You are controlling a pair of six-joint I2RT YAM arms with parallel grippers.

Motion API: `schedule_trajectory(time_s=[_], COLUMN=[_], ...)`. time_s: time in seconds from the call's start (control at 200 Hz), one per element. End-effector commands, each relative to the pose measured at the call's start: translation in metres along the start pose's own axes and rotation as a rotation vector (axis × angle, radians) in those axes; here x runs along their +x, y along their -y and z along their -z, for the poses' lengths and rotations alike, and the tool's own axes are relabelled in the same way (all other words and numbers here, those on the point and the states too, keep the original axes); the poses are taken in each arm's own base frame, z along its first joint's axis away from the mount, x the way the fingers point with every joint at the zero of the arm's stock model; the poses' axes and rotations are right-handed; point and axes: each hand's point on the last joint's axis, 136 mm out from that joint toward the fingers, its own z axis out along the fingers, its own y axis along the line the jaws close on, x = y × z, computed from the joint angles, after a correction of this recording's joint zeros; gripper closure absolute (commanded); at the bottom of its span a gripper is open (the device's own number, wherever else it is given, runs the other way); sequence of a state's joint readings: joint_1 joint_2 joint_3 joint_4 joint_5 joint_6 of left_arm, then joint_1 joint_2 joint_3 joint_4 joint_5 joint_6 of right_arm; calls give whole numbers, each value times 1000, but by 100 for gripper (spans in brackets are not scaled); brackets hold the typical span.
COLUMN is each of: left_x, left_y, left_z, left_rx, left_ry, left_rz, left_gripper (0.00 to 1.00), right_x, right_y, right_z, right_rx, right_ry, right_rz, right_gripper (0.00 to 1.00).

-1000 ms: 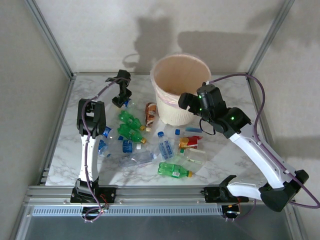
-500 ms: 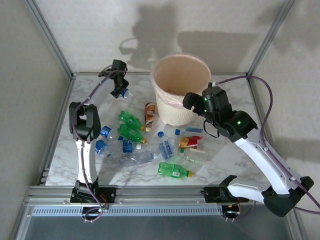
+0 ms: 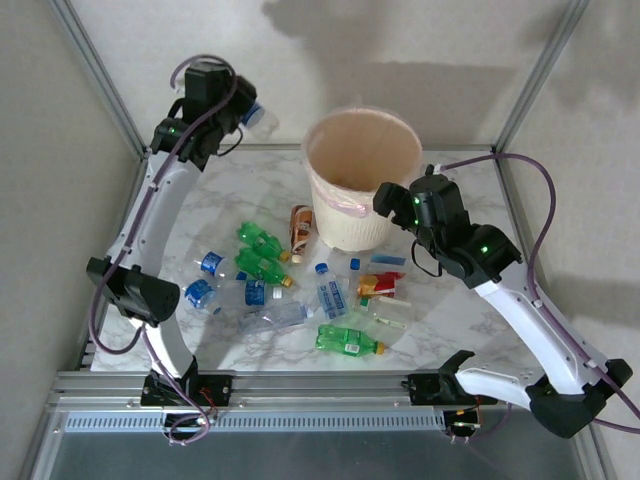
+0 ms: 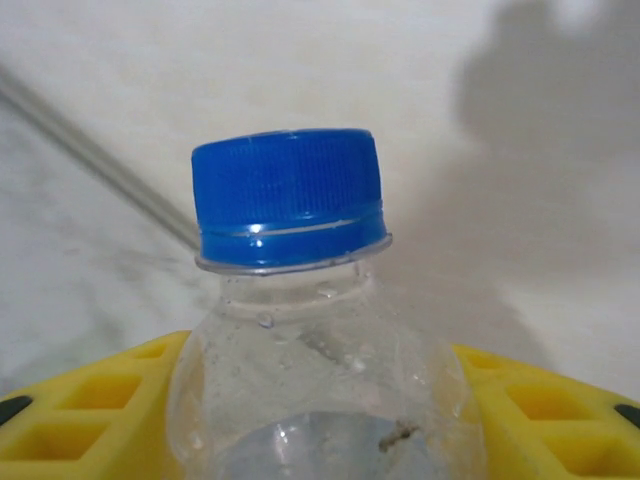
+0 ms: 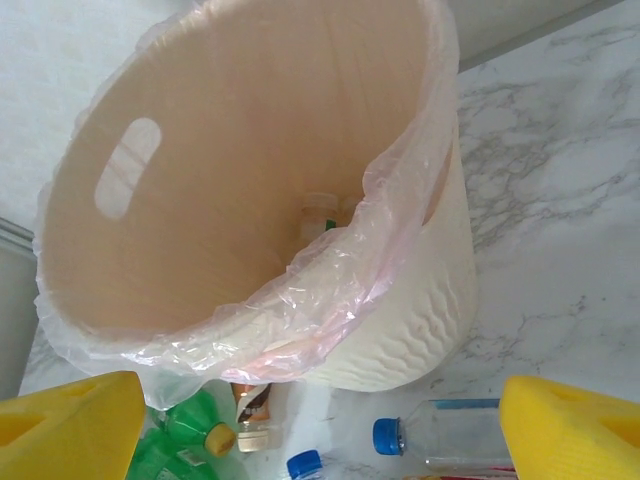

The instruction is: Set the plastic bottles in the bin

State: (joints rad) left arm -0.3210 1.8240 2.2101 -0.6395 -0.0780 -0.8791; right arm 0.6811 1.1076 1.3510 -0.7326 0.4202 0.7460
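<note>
Bottles (image 3: 330, 292) of clear, green and brown-orange plastic lie scattered on the marble surface (image 3: 225, 205), in front of and left of the bin (image 3: 345, 225), which stands upright at the far middle. The left pincer (image 3: 248, 113) is raised high over the far left corner, clamped on a clear bottle (image 4: 320, 400) whose blue cap (image 4: 288, 195) pokes out between its yellow fingers (image 4: 90, 420). The right pincer (image 5: 320, 400) hangs near the bin's right front wall, spread wide and empty.

Left hand (image 3: 238, 108) with clear blue-capped bottle (image 3: 258, 117) now high, left of the bin (image 3: 340, 228).
</note>
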Motion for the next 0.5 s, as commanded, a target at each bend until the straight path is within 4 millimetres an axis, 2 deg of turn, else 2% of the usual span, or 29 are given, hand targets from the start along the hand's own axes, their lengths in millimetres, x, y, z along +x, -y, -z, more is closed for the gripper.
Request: schedule_trajectory(time_s=[0.0,0.095,0.195,0.335,0.496], left_x=[29,63,102,147,174], left_y=[65,104,124,128,119], left_z=[7,13,15,9,-3], left_rx=[185,292,348,341,291], left_ry=[-72,-136,-186,-220,-225], left_rz=[-64,-103,-164,-244,-314], left_gripper=[56,55,55,54,53], right_x=[-6,-7,-7,-7,-6], right_y=[5,9,13,19,21], right_z=[4,6,9,11,12], right_rx=[27,29,36,42,50], right_ry=[19,26,33,38,36], right_rz=[-13,-25,-34,-44,-46], right_gripper=[9,8,8,8,8])
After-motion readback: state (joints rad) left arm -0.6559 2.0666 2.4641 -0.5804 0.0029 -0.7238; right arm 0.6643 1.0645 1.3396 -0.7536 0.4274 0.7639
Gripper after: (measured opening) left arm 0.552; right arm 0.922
